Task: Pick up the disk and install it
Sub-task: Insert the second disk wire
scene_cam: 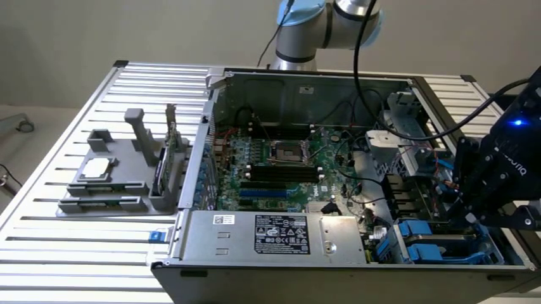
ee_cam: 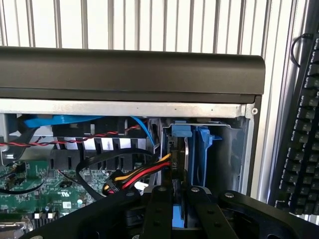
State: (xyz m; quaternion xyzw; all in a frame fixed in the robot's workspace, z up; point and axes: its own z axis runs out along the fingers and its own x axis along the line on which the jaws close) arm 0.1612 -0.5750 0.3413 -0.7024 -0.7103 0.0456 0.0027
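A worktop (scene_cam: 50, 253) of ribbed silver aluminium slats spreads well beyond the end effector (scene_cam: 472, 215), its grooves running across the exterior view. Far from the end effector, at the exterior view's left, the nearer slats glare white under bright light. Behind the worktop, well apart from the end effector, stands a plain beige wall (scene_cam: 127, 28). A pale floor (scene_cam: 21, 149) shows past the worktop's edge on the side away from the end effector.

Robot lab — open computer case (scene_cam: 338, 282)
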